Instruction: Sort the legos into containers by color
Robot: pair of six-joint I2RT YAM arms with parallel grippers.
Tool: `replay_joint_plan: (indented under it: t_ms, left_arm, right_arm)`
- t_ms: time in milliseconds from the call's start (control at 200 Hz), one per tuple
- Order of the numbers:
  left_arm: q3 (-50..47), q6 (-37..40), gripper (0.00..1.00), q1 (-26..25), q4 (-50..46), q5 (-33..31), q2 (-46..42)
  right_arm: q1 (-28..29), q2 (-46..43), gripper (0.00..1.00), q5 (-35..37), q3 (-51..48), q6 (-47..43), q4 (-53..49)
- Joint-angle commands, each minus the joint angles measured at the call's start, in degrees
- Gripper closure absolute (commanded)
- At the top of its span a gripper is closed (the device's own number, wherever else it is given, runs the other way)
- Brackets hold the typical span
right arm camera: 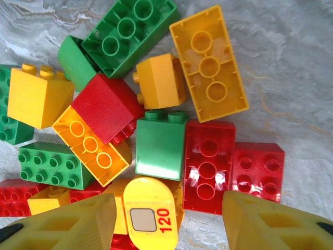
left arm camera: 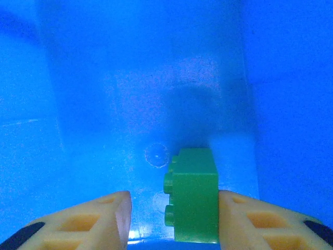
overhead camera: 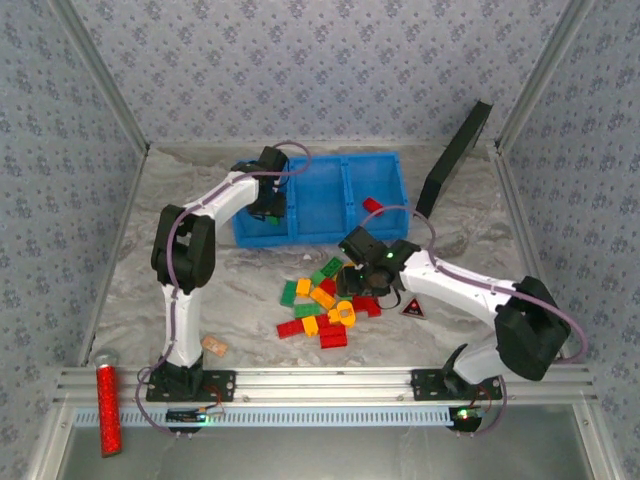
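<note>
My left gripper [overhead camera: 268,205] hangs inside the left compartment of the blue bin [overhead camera: 330,157]. In the left wrist view its jaws [left arm camera: 174,208] stand open. A green brick [left arm camera: 193,195] lies on its side on the blue floor, against the right finger [left arm camera: 244,221] and apart from the left one. My right gripper [overhead camera: 352,285] hovers open over the pile of legos [overhead camera: 320,300]. Between its fingertips [right arm camera: 169,208] lie a rounded yellow piece marked 120 [right arm camera: 151,213] and a red brick [right arm camera: 208,166], with a small green brick [right arm camera: 161,146] just beyond. One red brick [overhead camera: 372,205] lies in the right compartment.
A black triangle with a red mark [overhead camera: 412,306] lies right of the pile. A black panel [overhead camera: 455,160] leans at the back right corner. A red glittery cylinder [overhead camera: 108,410] rests on the front rail at left. A small tan piece [overhead camera: 214,346] lies near the left arm's base.
</note>
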Motion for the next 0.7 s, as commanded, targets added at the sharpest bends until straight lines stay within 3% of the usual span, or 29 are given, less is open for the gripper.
replay_joint_plan:
  t_ms: [0,500,700]
  left_arm:
    - [0.18,0.04,0.51,0.35,0.45,1.74,-4.46]
    - [-3.27,0.65,0.41,0.35,-0.38,4.56,-14.93]
    - [-6.83,0.25,0.41,0.35,-0.2,4.97,-18.66]
  right_arm:
    - [1.26,2.26,0.42,-0.23,0.28,0.91,0.67]
    - [3.24,12.4,0.44,0.66,3.74,-1.27,2.34]
    - [3.68,15.15,0.54,1.53,5.58,-2.39,1.78]
